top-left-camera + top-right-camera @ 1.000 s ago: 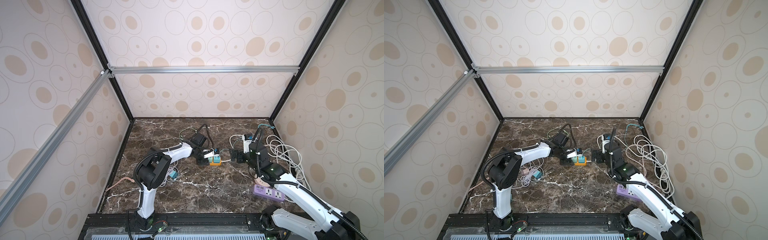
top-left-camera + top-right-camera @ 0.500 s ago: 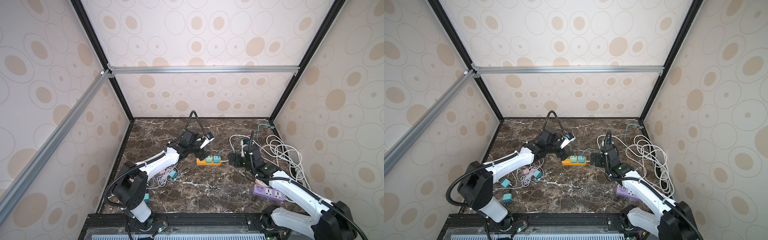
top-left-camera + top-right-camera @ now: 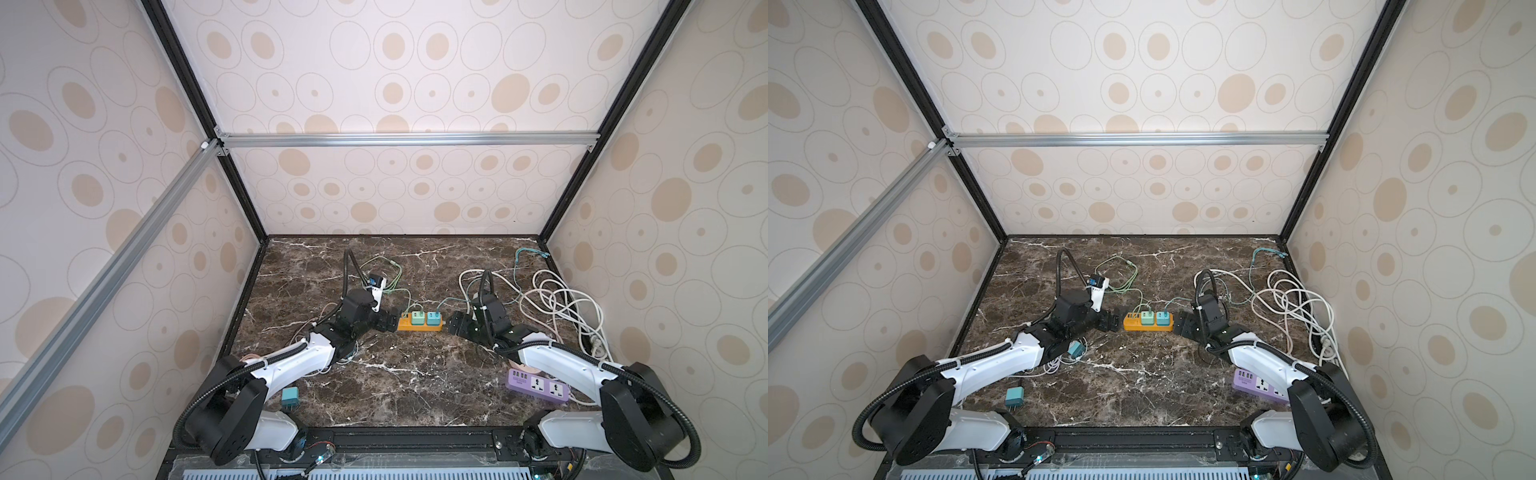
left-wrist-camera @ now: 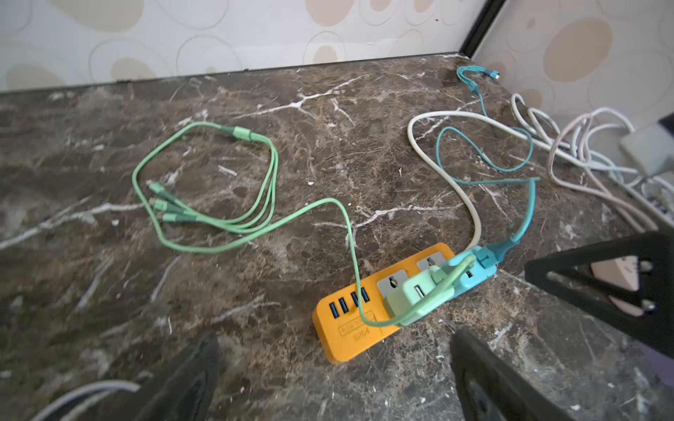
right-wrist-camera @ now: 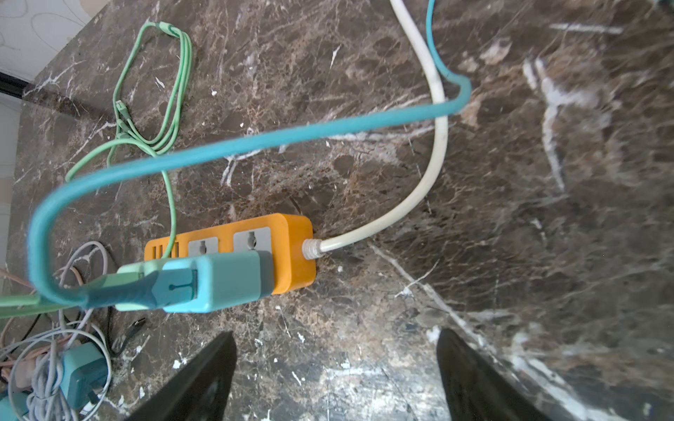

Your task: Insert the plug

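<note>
An orange power strip [image 3: 419, 325] [image 3: 1148, 323] lies mid-table. A mint-green plug [image 4: 415, 295] and a light-blue plug [image 5: 226, 280] stand side by side in its sockets, each with a cable leading off. My left gripper [image 3: 390, 322] [image 4: 333, 350] hangs high by the strip's USB end, open, nothing between its fingers. At the strip's cord end my right gripper [image 3: 455, 325] [image 5: 335, 337] is open and empty too. Both sets of jaws stand wide over bare marble, apart from the strip.
A purple power strip [image 3: 538, 384] lies under the right arm. Coiled white cables [image 3: 557, 299] fill the right side, and a green multi-tip cable [image 4: 204, 182] loops behind the strip. A loose teal charger [image 3: 289, 397] lies front left; another teal adapter [image 3: 1075, 350] sits among grey wires.
My left gripper let go over the strip, swung up and back, and now hangs high by the strip's left end. The right gripper edged closer to the strip's cord end.
</note>
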You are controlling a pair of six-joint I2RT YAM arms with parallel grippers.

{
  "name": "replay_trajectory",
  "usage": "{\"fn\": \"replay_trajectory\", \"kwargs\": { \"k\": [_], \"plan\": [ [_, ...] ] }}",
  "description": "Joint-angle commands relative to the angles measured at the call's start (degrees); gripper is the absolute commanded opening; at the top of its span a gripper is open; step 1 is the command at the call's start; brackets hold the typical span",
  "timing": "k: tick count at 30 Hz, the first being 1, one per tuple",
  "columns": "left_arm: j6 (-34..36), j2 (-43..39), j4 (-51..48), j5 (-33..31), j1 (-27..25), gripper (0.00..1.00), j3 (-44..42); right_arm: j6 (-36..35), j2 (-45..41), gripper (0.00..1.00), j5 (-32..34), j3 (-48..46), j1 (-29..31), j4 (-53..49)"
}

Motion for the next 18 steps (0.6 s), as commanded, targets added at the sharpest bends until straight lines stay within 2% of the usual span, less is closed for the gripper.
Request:
{"fn": "replay_trajectory", "kwargs": {
  "k": [1,3,5,8,12,18],
  "plan": [
    [-14.87,-3.02,-0.93,-0.75,0.30,0.94,-2.60,6.25,1.39,0.85,-1.27,-1.58,-0.37,4.17],
    [-20.85,-3.19,0.83,1.49,0.30,0.90,-4.89,8.49,2.24,0.82,-1.84,-2.40,-0.37,6.11],
    [-25.90,-2.53,6.29,4.94,0.22,0.88,-7.73,10.33,2.92,0.72,-2.37,-3.52,-0.37,8.89],
    [-32.50,0.85,14.82,10.24,0.09,0.84,-10.77,12.77,3.77,0.70,-2.15,-4.34,-0.28,11.57],
    [-36.89,7.69,21.35,14.46,-0.59,0.76,-10.30,15.09,5.72,0.69,-2.49,-4.79,-0.28,14.77],
    [-41.50,15.36,29.21,14.96,-0.68,0.71,-9.70,17.34,10.09,0.64,-2.75,-4.17,-0.28,20.13]
  ]
}}
